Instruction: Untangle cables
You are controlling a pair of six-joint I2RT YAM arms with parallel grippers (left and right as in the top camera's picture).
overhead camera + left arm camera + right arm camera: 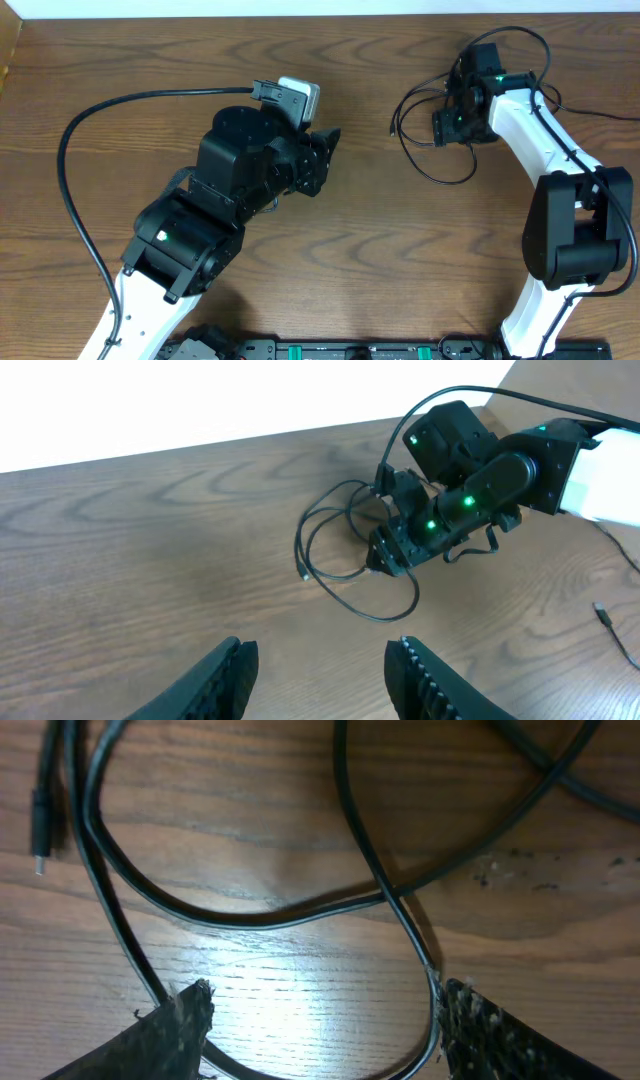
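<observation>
Right wrist: right hand (325,1005) apart, straddling crossed black cables (388,895); clamping both strands could tighten the tangle. Left hand (322,655) apart, empty.

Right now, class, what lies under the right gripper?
Under the right gripper, crossing loops of black cable lie on the wooden table, a plug end nearby. Overhead, the gripper itself hides part of them.
</observation>
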